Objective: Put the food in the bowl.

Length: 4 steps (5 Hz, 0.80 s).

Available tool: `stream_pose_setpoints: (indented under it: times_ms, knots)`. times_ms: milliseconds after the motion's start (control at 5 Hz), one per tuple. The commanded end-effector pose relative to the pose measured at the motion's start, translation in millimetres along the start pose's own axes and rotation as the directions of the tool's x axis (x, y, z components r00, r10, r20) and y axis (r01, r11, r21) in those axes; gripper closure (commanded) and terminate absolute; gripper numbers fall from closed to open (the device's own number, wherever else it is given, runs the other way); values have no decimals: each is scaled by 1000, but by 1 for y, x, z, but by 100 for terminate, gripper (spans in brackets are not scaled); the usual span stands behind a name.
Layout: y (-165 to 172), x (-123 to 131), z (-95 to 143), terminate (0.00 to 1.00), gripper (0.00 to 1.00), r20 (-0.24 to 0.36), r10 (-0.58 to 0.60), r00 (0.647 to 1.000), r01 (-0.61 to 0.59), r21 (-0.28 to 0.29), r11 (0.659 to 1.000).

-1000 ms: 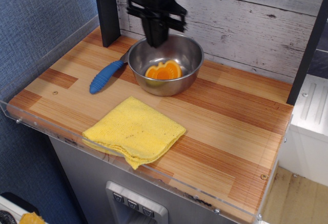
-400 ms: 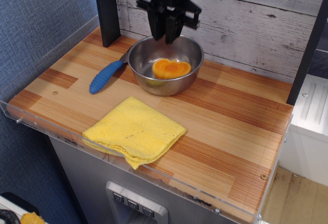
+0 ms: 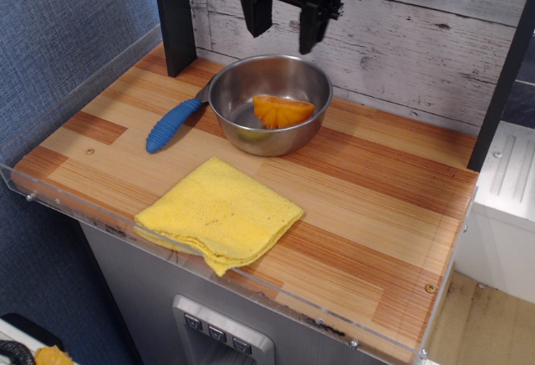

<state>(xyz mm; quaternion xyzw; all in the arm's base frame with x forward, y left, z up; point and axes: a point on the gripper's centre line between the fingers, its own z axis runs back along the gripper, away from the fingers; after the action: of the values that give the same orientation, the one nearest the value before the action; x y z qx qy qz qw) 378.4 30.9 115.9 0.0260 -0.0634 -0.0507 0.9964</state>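
Observation.image: the glossy orange ridged toy food wedge (image 3: 282,111) is seen lying inside the round shiny stainless-steel bowl (image 3: 311,77) on the wooden bench (image 3: 368,198). The black end effector (image 3: 284,29) is held above the bowl, spread wide, gripping nothing. A yellow folded cloth (image 3: 219,213) is laid nearer the front edge.

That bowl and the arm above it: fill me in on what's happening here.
The orange toy food lies inside the steel bowl on the wooden counter, so the placing looks done. The gripper hangs above the bowl's far rim, open and holding nothing. A blue-handled utensil lies against the bowl's left side, and a folded yellow cloth sits near the front edge.
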Motion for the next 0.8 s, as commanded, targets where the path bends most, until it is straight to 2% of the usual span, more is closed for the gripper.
stream_pose_setpoints:
  times_ms: [0,600]
  knots:
    - [11,-2,34,0,0,12,8,1000,-8,-33,999]
    - [12,-7,39,0,0,7,-10,1000,11,-27,1000]
